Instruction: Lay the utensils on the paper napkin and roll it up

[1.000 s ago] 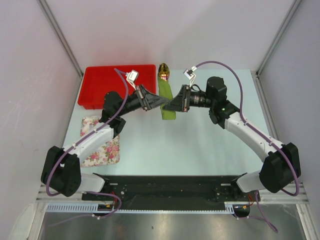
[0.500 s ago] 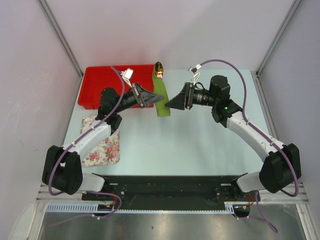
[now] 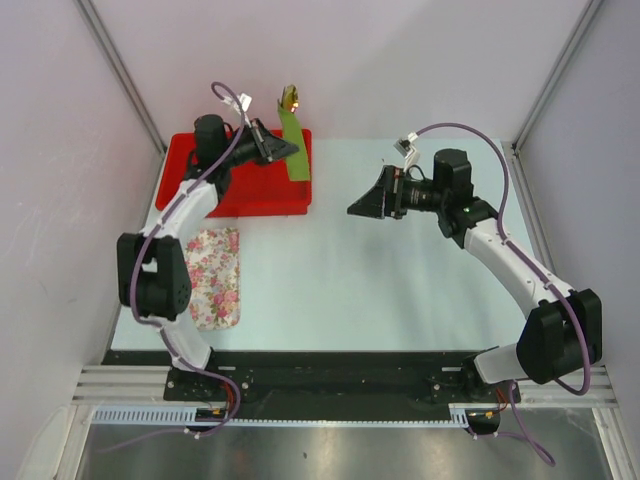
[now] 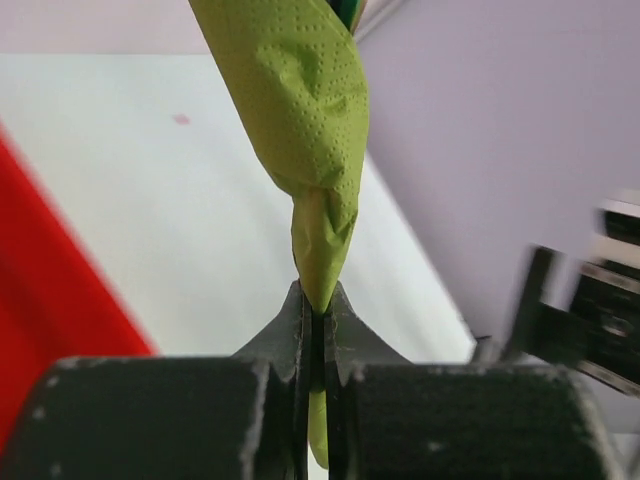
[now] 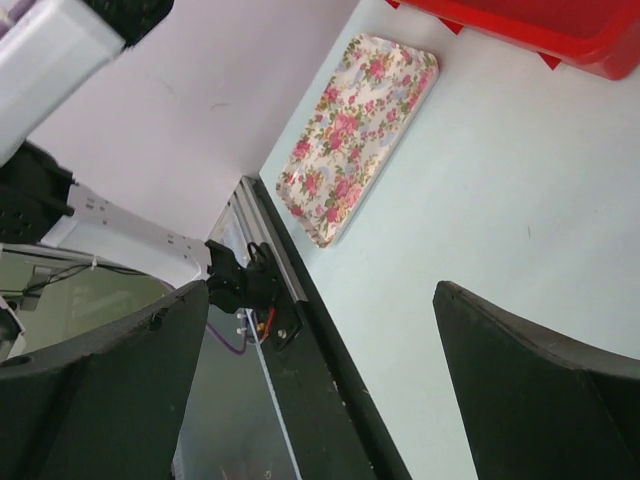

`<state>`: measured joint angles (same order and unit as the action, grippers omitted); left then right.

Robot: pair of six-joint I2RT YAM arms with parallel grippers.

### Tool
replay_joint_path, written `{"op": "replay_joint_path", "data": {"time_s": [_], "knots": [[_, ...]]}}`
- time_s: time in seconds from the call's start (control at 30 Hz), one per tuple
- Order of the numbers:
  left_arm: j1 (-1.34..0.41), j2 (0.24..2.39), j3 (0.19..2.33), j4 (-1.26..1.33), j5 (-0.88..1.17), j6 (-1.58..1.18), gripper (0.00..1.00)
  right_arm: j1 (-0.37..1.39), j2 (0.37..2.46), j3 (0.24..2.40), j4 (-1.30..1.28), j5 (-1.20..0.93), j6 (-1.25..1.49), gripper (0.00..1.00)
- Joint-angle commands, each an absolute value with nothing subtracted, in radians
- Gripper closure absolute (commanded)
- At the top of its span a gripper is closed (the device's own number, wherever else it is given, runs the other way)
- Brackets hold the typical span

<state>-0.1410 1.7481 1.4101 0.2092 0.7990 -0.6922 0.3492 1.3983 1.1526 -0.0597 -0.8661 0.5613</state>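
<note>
- The paper napkin [image 3: 293, 152] is rolled into a narrow green strip and held over the far right corner of the red tray [image 3: 262, 195], up off the table [image 3: 330, 290].
- A shiny golden-orange utensil end [image 3: 290, 97] pokes out of the roll's far tip, past the tray's back edge. I can't make out any other cutlery inside.
- The left gripper [image 3: 287, 149] has the roll. In the left wrist view, its fingers [image 4: 296, 335] are pinched tight together on a twisted neck of the napkin [image 4: 300, 110], and a bit of green hangs out below them.
- Behind that grip the tray shows as a red wedge on the left [image 4: 40, 300].
- The right gripper [image 3: 357, 207] sits well apart from the roll, over the bare middle of the table, with nothing in it.
- From its own camera the two fingers [image 5: 110, 390] stand spread wide, with the pale tabletop [image 5: 480, 210] and the table's dark edge between them.
- A floral cloth [image 3: 215, 277] lies flat at the table's left edge, just in front of the tray, touching neither arm.
</note>
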Motion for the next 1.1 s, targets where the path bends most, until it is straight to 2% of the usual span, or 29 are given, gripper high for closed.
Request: {"op": "replay_joint_path", "data": {"time_s": [0.0,0.27,0.57,1.07], "knots": [[-0.109,1.929,1.627,0.057,0.730,-0.474,1.00,0.344,1.361,1.187,-0.112,-0.870,0.499,0.00],[-0.103,2.206,1.902,-0.031,0.646,-0.400,1.00,0.339,1.365,1.172,-0.133,-0.877,0.482,0.00],[-0.100,2.373,1.985,-0.119,0.638,-0.362,1.00,0.322,1.374,1.150,-0.137,-0.884,0.482,0.00],[-0.098,2.520,2.069,-0.279,0.713,-0.393,1.00,0.321,1.407,1.129,-0.100,-0.893,0.506,0.00]]}}
